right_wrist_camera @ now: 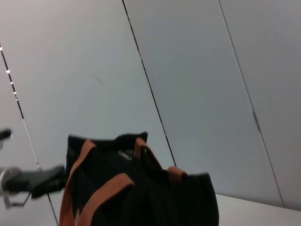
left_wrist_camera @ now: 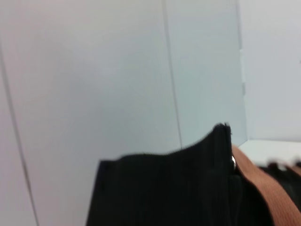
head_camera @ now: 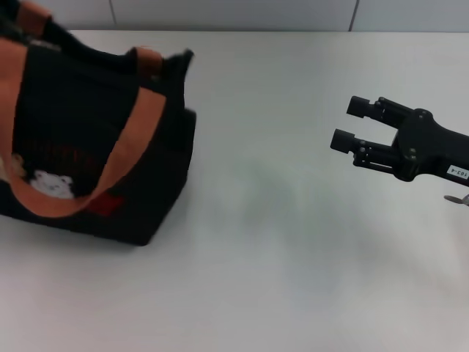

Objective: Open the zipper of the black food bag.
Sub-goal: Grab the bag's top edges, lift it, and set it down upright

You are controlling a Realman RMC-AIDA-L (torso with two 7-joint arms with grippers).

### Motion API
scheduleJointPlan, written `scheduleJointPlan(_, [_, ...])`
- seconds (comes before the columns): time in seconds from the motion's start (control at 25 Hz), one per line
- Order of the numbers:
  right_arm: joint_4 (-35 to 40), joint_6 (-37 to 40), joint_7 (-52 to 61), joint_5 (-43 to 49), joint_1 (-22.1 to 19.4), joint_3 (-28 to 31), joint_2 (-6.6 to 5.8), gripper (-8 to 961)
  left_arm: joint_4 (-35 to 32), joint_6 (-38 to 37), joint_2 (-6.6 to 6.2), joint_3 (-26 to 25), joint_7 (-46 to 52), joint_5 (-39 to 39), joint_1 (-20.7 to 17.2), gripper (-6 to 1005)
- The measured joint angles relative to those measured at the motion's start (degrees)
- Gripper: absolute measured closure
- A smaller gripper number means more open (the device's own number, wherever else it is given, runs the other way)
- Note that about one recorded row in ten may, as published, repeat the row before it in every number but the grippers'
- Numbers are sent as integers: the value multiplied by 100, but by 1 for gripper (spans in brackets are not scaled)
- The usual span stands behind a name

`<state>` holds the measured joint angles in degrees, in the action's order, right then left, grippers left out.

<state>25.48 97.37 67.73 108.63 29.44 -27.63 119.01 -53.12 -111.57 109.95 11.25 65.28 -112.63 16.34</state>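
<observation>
Two spread fingers of the right gripper [head_camera: 343, 123] hang well apart from the black food bag [head_camera: 80, 139]; approach its top, seeking the zipper; the left gripper is closed on the bag.

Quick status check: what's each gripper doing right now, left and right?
Left gripper: closed on the black food bag, in view at the left edge of the right wrist picture.
Right gripper: open, holding nothing, hovering over the table well to the right of the black food bag.

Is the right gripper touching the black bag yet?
No, in the head view the right gripper hangs open over bare table, well apart from the black food bag at the left.
</observation>
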Motion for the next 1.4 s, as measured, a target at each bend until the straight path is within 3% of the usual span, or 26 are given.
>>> scheduleJointPlan(0.16, [-20, 10, -14, 0, 7, 1, 15, 135, -1458, -185, 208, 294, 619, 179, 435, 883])
scheduleJointPlan(0.4, [-257, 59, -58, -98, 15, 31, 22, 135, -2617, -177, 433, 1096, 1100, 514, 659, 884])
scheduleJointPlan(0.44, [-322, 61, -144, -158, 17, 19, 24, 135, -2991, -154, 615, 1447, 1153, 573, 681, 884])
scheduleJointPlan(0.48, [-389, 63, -250, -202, 19, 19, 28, 135, -2991, -154, 615, 1447, 1153, 573, 681, 884])
scheduleJointPlan(0.56, [-597, 37, -630, -350, 33, 38, 37, 135, -3349, -112, 818, 1845, 1143, 583, 677, 884])
scheduleJointPlan(0.76, [-1496, -304, -2146, -994, 123, 62, 48, 136, -3470, 40, 871, 2564, 1184, 620, 643, 886])
scheduleJointPlan(0.88, [-1658, -372, -2387, -1063, 148, 68, 49, 136, -3381, 211, 873, 2859, 1185, 623, 617, 887])
scheduleJointPlan(1.4, [-2266, -949, -4848, -1284, 572, 91, 73, 136, -3436, 225, 879, 3226, 1191, 691, 529, 890])
